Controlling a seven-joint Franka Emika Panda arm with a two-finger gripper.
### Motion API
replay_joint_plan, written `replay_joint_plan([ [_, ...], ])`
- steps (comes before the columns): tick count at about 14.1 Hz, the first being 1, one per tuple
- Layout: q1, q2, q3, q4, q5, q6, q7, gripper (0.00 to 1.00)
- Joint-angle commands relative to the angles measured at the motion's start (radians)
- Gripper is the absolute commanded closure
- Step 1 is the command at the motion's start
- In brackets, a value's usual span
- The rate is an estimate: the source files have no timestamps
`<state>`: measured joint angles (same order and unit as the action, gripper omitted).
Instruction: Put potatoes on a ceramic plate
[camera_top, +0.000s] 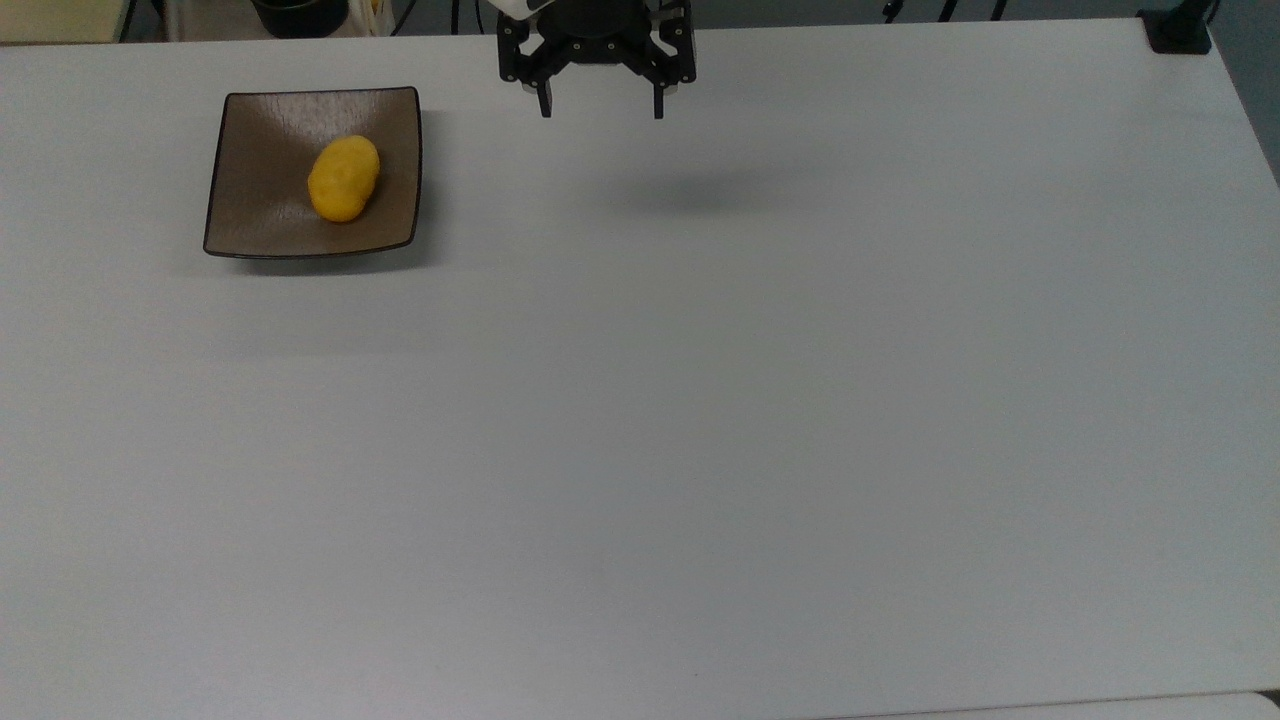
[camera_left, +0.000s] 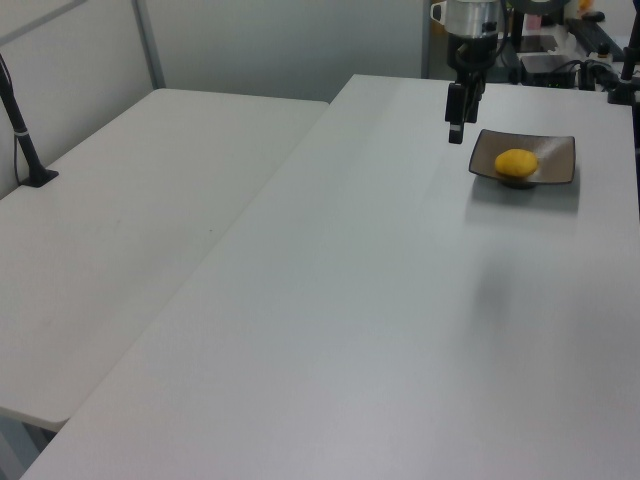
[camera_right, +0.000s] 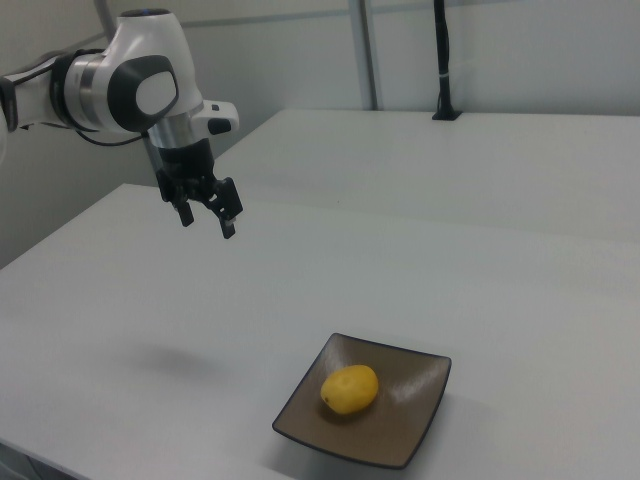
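Note:
The yellow-orange potato (camera_top: 344, 179) lies free in the middle of the square brown ceramic plate (camera_top: 255, 215), at the top view's upper left. The same potato (camera_right: 350, 389) and plate (camera_right: 420, 430) sit at the right view's bottom centre, and the potato (camera_left: 516, 163) rests on the plate (camera_left: 556, 160) at the left view's upper right. My gripper (camera_top: 599, 107) hangs open and empty above the table, well to the right of the plate in the top view. It is raised clear of the surface in the right view (camera_right: 207, 221) and left view (camera_left: 455, 128).
The white table (camera_top: 700, 400) stretches wide to the right and front of the plate. A black clamp (camera_top: 1178, 30) sits at its far right corner in the top view. A second white table (camera_left: 130, 220) adjoins on the left view's left, carrying a black post (camera_left: 25, 150).

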<state>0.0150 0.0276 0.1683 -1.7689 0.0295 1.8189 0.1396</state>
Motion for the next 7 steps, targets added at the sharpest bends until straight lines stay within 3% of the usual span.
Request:
replay_joint_plan([
  [1,0.103,-0.006,-0.116,-0.004,0.0,-0.03,-0.026,0.0],
  [7,0.102,-0.011,-0.13,-0.001,0.001,-0.036,-0.046,0.0],
])
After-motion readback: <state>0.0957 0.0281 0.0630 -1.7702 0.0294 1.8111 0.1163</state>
